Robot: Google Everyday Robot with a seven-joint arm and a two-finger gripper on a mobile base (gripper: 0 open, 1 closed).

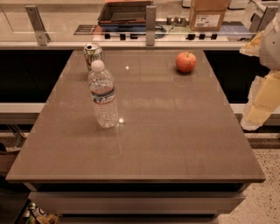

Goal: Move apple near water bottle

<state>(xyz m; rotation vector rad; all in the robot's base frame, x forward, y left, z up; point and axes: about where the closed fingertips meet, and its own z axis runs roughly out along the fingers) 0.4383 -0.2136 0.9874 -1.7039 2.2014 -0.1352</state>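
The red-orange apple (186, 61) sits upright on the brown table (175, 131) at the far right. The clear ribbed water bottle (103, 95) with a white cap and a white, blue and red label stands on the left half of the table, well apart from the apple. My gripper (259, 107), white and yellowish, hangs off the table's right edge, to the right of the apple and nearer to me, touching nothing.
A metal soda can (92, 54) stands at the far left, just behind the bottle. Behind the table runs a counter with metal posts (150, 25), a dark tray (124, 12) and a cardboard box (207, 15).
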